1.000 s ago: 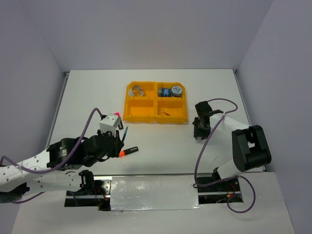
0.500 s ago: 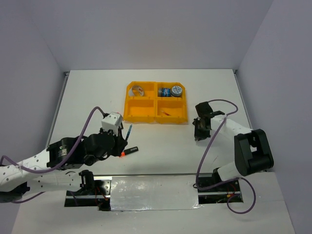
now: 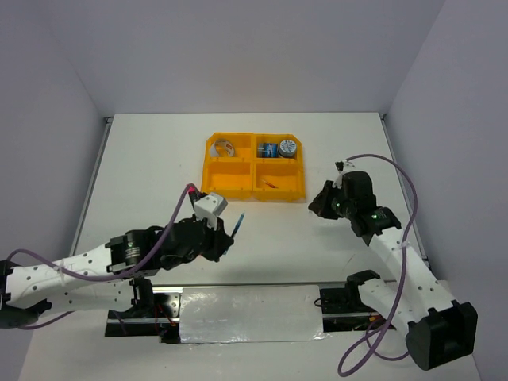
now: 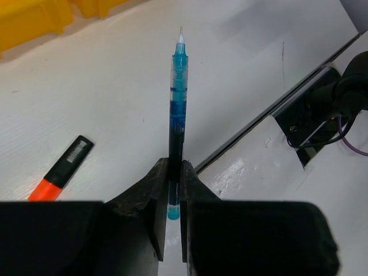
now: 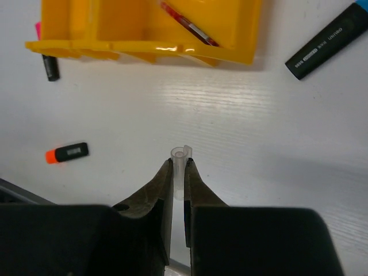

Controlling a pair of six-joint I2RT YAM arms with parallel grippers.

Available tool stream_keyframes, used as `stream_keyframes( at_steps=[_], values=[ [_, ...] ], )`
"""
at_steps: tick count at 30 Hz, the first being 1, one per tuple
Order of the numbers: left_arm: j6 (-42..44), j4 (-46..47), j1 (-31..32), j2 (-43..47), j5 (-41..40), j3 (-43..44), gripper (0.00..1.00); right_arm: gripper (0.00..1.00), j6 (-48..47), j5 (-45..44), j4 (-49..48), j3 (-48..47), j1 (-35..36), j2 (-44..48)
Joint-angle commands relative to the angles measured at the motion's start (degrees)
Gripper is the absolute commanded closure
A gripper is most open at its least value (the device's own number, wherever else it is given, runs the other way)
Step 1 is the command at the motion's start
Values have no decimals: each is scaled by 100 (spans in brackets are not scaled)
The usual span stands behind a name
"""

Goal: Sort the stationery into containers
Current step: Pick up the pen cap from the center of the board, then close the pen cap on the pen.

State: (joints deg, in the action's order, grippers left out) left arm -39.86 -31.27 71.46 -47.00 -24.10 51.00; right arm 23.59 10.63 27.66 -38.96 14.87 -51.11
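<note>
The orange four-compartment tray point(image 3: 238, 184) stands at the table's middle back. It holds a silvery ring point(image 3: 225, 147), two blue-grey tape rolls point(image 3: 279, 148) and a red pen point(image 5: 187, 23). My left gripper point(image 3: 225, 238) is shut on a thin blue pen point(image 4: 177, 86), tip pointing away, held above the table in front of the tray. My right gripper point(image 5: 178, 163) is shut on a small clear pen cap point(image 5: 179, 158), right of the tray's front corner point(image 3: 320, 202). An orange-capped black marker point(image 4: 63, 169) lies on the table below the left gripper.
A black marker point(image 5: 325, 43) with a blue end lies near the tray's right side. A pink-capped marker point(image 5: 49, 63) lies by the tray's front-left corner. The orange-capped marker also shows in the right wrist view point(image 5: 67, 153). A metal strip runs along the table's near edge point(image 3: 246, 305).
My left arm has moved right with the blue pen, away from the orange-capped marker. My right arm has swung out and its gripper has lifted off the table with the clear cap.
</note>
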Motion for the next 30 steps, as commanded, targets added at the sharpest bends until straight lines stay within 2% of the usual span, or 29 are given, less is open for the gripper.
stream_keyframes(
  at_steps=[1, 3, 5, 9, 13, 20, 22, 25, 30],
  values=[
    [154, 937, 26, -352, 317, -73, 98, 100, 320, 403, -419, -112, 33, 320],
    [153, 1148, 26, -467, 475, -151, 100, 100, 531, 884, -707, -33, 51, 583],
    [189, 1561, 26, -564, 668, -292, 100, 100, 1005, 1342, -1402, 195, 59, 1102],
    [224, 2203, 26, -669, 906, -485, 100, 100, 1691, 1573, -2351, 433, 191, 1849],
    [250, 2879, 26, -793, 1091, -679, 100, 100, 2139, 1057, -3018, 626, 708, 2517],
    [408, 4293, 26, -819, 1425, -987, 100, 100, 2492, 89, -3671, 873, 1762, 2800],
    [443, 4427, 26, -845, 1495, -987, 100, 100, 2361, -401, -3768, 838, 2262, 2756],
    [514, 4585, 26, -881, 1636, -978, 100, 100, 2176, -930, -3811, 776, 2607, 2642],
    [567, 4673, 26, -881, 1724, -1031, 100, 100, 2132, -1028, -4084, 741, 2775, 2510]
  ],
)
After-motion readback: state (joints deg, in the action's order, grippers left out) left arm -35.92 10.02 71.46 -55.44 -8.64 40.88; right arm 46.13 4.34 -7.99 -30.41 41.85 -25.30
